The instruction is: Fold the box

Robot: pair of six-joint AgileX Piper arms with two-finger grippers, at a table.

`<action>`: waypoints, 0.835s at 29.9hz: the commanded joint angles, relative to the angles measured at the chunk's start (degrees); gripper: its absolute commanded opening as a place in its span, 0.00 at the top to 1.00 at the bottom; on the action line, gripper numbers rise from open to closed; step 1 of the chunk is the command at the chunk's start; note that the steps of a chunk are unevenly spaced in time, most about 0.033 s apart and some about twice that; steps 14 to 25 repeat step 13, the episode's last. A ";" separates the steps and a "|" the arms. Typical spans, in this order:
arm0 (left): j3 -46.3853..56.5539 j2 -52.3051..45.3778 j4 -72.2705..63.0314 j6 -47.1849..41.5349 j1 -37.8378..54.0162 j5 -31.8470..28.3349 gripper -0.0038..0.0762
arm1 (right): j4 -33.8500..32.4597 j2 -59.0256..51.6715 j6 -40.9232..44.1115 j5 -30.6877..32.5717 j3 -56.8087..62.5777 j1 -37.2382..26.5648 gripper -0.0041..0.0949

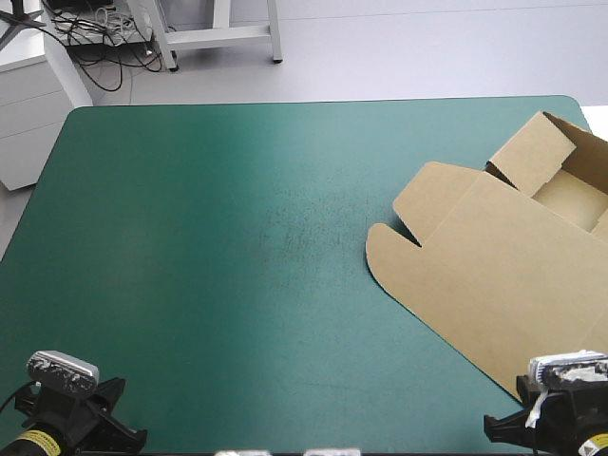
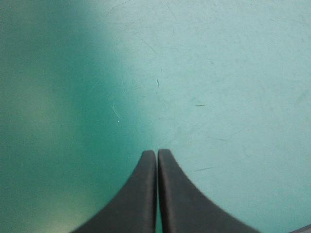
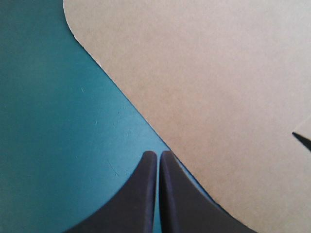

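Teal-green cover (image 1: 190, 266); brown box (image 1: 494, 275) at right: lid flat, walls raised.

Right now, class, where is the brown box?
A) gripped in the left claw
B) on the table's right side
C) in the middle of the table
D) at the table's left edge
B: the brown box lies on the right side of the teal-green table, its flat panel just ahead of and beside the shut right claw.

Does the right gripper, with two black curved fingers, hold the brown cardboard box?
No, the right gripper is shut on nothing, its tip beside the edge of the brown cardboard box.
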 commanded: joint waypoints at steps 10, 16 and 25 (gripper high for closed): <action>-1.43 0.78 -0.82 -0.26 -0.28 -3.75 0.96 | 0.54 -7.96 2.84 -6.75 5.83 0.13 0.96; -1.43 0.78 -0.82 -0.26 -0.28 -3.75 0.96 | 0.54 -7.96 2.97 -6.75 5.86 0.13 0.96; -1.43 0.78 -0.82 -0.26 -0.28 -3.75 0.96 | 0.54 -7.96 2.97 -6.75 5.86 0.13 0.96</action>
